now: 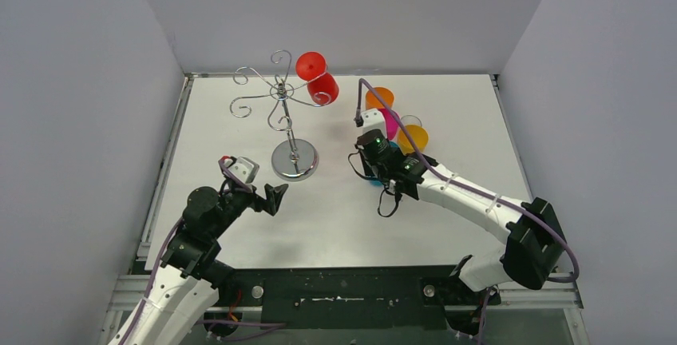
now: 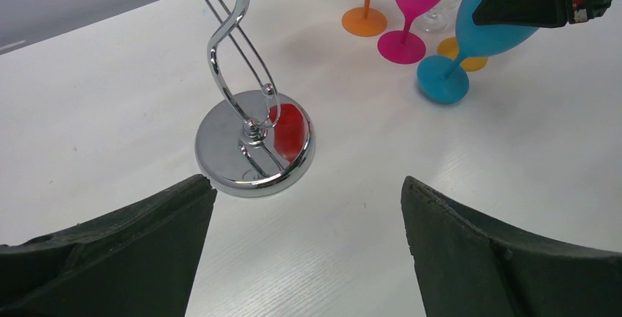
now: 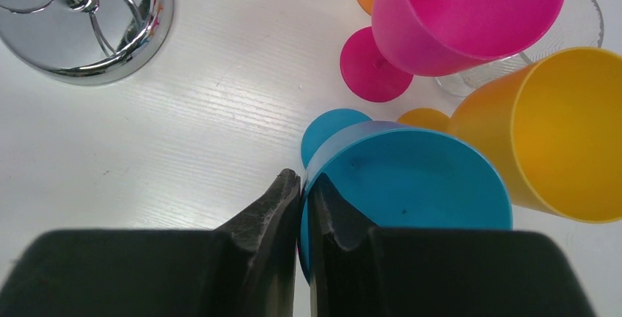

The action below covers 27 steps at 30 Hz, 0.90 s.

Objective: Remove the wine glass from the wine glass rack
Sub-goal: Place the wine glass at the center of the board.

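Note:
The wine glass rack [image 1: 286, 113] stands at the back left of the table, with its round shiny base [image 2: 254, 144] on the white top. A red wine glass [image 1: 318, 77] hangs upside down from a spiral arm on its right side. My left gripper [image 2: 308, 192] is open and empty, well above the table just in front of the base. My right gripper [image 3: 303, 181] is shut on the rim of a blue wine glass [image 3: 418, 177], one finger inside the bowl and one outside. The blue glass [image 2: 484, 34] is tilted, with its foot at the table.
To the right of the rack stand a pink glass [image 3: 462, 9], a yellow-orange glass [image 3: 557, 133], an orange glass [image 1: 380, 97] and a clear glass [image 3: 579, 23], close round the blue one. White walls enclose the table on three sides.

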{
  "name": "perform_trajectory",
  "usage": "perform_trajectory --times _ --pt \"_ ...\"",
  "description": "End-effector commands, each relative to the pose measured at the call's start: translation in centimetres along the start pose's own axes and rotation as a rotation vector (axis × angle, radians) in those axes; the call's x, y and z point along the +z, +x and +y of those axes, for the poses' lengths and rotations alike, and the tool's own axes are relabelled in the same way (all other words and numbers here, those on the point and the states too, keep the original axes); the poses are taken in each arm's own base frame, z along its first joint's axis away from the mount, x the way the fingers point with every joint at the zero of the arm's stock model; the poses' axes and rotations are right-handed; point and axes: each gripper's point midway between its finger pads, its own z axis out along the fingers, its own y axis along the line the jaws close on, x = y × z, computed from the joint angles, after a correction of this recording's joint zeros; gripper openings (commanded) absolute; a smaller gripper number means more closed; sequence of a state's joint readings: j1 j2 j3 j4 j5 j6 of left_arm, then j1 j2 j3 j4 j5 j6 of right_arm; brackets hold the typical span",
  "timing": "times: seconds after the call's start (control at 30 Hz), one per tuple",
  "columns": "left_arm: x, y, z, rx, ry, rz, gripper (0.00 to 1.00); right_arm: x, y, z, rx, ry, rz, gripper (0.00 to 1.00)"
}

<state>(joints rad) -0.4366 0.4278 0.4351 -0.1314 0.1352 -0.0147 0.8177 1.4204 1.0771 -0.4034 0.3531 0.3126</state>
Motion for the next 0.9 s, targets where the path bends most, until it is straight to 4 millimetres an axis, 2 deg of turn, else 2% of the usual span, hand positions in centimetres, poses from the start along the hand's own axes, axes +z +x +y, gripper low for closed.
perform_trajectory --times 0.0,0.23,0.5,0.67,0.8,0.87 --pt "0.0 -1.9 -0.1 0.016 0.010 -0.048 0.98 0.0 -2.8 -0.7 0.006 0.030 -0.061 0.11" --pt "0.1 -1.7 -0.1 0.013 0.013 -0.040 0.97 1.0 -2.4 -0.9 -0.016 0.027 -0.021 0.14" --pt "0.2 -1.6 -0.2 0.009 0.022 -0.034 0.97 1.2 -2.7 -0.8 -0.051 0.021 -0.010 0.15" --pt "0.3 -1.5 -0.2 0.005 0.025 -0.030 0.97 1.3 -2.8 -0.8 -0.082 0.027 0.021 0.25" --pt "0.3 -1.5 -0.2 0.003 0.026 -0.030 0.98 0.3 -4.7 -0.3 -0.081 -0.014 -0.017 0.30" --pt "0.3 -1.5 -0.2 0.002 0.026 -0.030 0.97 -0.9 -6.4 0.4 -0.065 -0.071 -0.070 0.39"
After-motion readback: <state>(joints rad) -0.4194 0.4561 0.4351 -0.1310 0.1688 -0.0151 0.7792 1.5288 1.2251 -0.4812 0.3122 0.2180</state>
